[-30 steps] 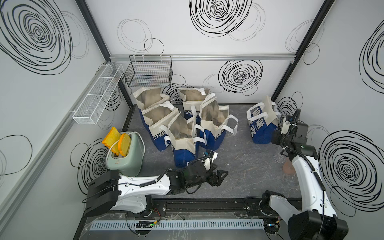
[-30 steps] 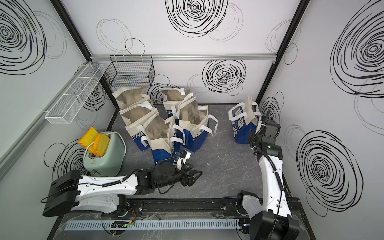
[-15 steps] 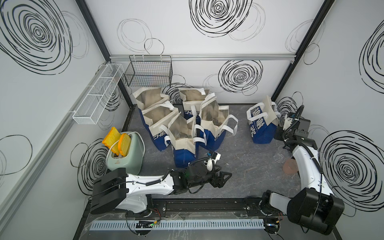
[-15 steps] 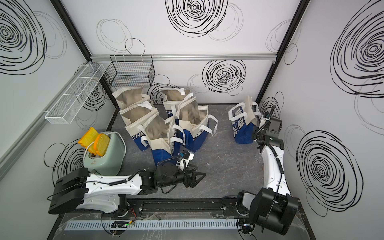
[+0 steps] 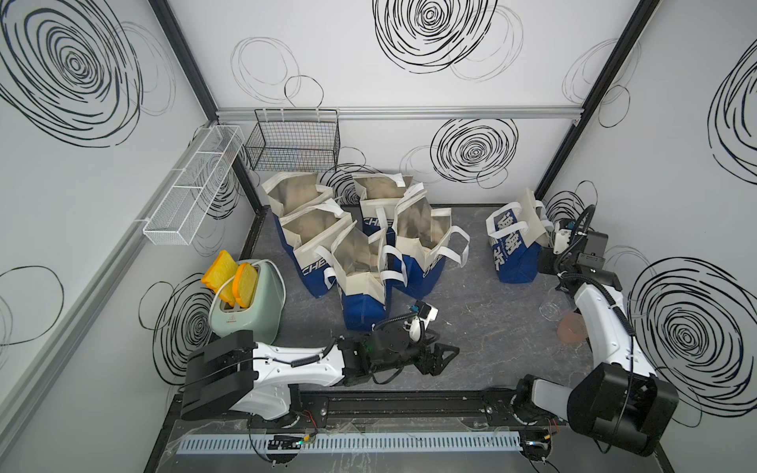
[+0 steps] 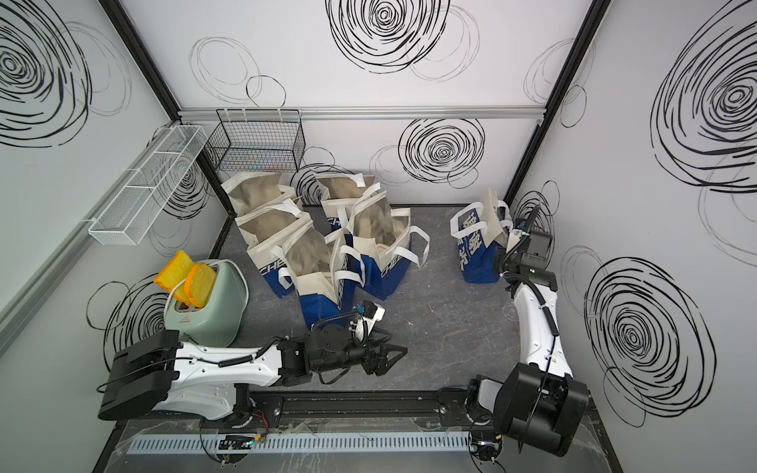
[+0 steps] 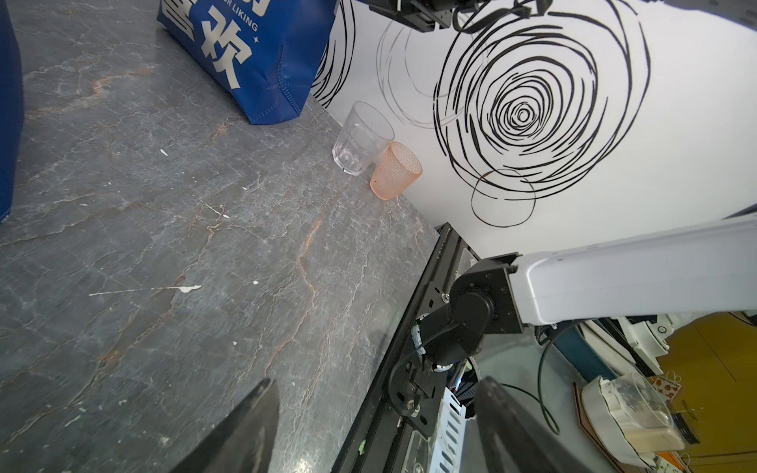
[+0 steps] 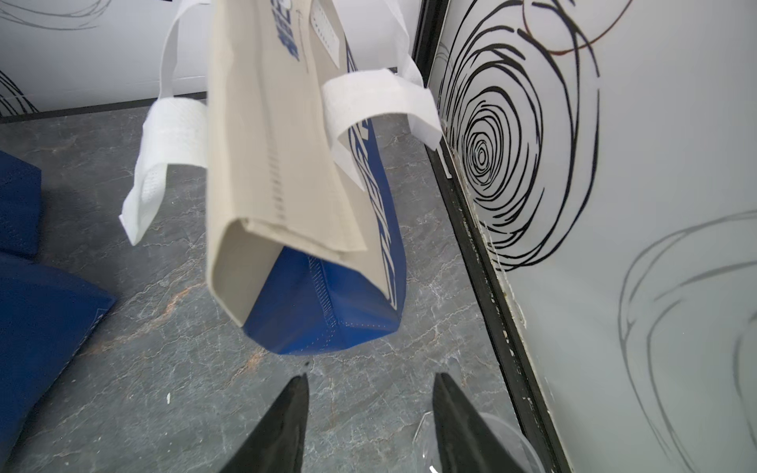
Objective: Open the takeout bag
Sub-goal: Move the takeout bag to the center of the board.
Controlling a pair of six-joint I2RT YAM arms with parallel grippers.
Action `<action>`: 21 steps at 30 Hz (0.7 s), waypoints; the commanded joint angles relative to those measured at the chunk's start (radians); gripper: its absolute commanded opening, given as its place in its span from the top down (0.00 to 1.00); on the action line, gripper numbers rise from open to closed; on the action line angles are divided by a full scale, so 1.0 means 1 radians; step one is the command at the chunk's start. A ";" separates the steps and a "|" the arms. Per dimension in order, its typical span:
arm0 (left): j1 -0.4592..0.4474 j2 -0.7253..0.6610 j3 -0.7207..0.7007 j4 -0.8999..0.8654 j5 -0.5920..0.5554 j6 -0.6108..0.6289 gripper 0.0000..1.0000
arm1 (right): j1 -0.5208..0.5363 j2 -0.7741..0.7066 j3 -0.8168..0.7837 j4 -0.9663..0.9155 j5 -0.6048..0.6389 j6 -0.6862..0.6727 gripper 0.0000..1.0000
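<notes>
takeout bag (image 8: 278, 164) | just ahead of right gripper (image 8: 370, 379) | apparently not touching

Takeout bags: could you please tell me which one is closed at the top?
The lone bag in front of the right gripper: its cream top is folded flat, whereas the five clustered bags gape open, showing silver lining.

Five open bags stand as a cluster (image 5: 358, 250) on the table (image 5: 491, 319). Left of the cluster, nearer the robot, sits a toaster (image 5: 245, 317) with two slices (image 5: 245, 280) in it. Behind the cluster hangs a basket (image 5: 293, 147), with a rack (image 5: 192, 192) behind-left. Right of the cluster stands a lone bag (image 5: 512, 254). Farther right and nearer the robot, a glass (image 7: 360, 139) and a cup (image 7: 395, 170) stand side by side.
</notes>
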 commanded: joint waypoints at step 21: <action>-0.023 0.064 0.031 0.011 0.015 0.025 0.21 | -0.028 0.088 -0.017 0.208 -0.094 0.010 0.50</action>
